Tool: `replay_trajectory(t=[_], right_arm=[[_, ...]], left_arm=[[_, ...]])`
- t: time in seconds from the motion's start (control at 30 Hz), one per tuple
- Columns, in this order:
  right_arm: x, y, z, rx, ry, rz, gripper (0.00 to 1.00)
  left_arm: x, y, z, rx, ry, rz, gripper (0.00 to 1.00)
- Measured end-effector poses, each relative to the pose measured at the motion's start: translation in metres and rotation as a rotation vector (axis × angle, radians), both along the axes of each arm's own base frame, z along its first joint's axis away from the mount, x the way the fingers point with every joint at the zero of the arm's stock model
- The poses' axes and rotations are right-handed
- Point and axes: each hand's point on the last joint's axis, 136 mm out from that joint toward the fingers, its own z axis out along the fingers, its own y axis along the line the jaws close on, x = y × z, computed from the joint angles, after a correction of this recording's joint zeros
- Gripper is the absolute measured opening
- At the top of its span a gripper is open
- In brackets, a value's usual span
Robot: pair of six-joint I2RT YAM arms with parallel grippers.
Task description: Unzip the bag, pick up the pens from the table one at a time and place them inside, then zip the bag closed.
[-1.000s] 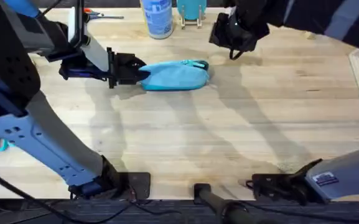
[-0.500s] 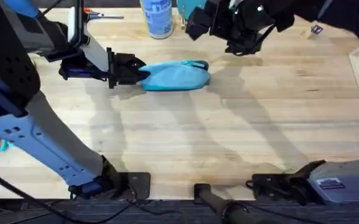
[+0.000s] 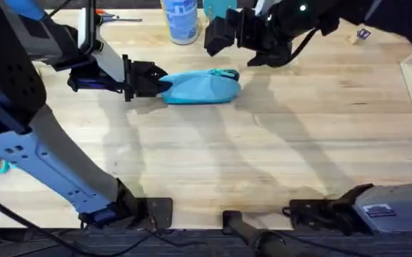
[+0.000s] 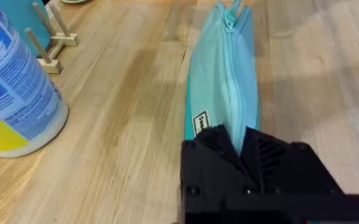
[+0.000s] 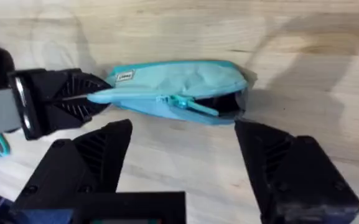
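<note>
The bag (image 3: 202,87) is laid lengthwise on the counter (image 3: 263,157), toward its far side. Its left end is pinched by the left hand (image 3: 157,81), whose fingers are closed on the fabric. Just beyond the bag, the right hand (image 3: 223,32) is held above the counter with its fingers (image 5: 291,165) spread wide, gripping nothing.

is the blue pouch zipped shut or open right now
Partly open. In the right wrist view the bag shows a dark gap beside its zipper pull; the stretch toward the left gripper looks closed.
</note>
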Motion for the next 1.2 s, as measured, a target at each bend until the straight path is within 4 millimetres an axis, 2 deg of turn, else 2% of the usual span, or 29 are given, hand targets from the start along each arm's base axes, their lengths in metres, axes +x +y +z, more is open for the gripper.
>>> replay_trajectory(t=[0.37,0.4,0.57,0.6,0.63,1.0,1.2], right_arm=[[-0.008,-0.004,-0.005,-0.036,0.022,0.04,0.995],[-0.008,-0.004,-0.005,-0.036,0.021,0.04,0.995],[-0.008,-0.004,-0.006,-0.037,0.023,0.041,0.995],[-0.008,-0.004,-0.007,-0.038,0.024,0.041,0.995],[-0.008,-0.004,-0.007,-0.039,0.025,0.041,0.995],[-0.009,-0.005,-0.009,-0.044,0.034,0.041,0.995],[-0.011,-0.006,-0.011,-0.05,0.045,0.041,0.995]], left_arm=[[0.0,0.0,0.0,0.0,0.0,0.0,0.04],[0.0,0.0,0.0,0.0,-0.001,0.0,0.069],[0.002,0.003,0.003,-0.019,-0.006,0.018,0.839],[0.002,0.003,0.004,-0.023,-0.003,0.022,0.95],[0.002,0.004,0.004,-0.026,-0.001,0.024,0.985],[0.0,0.003,0.007,-0.037,0.026,0.026,0.995],[0.002,0.005,0.024,-0.029,0.089,0.015,0.995]])
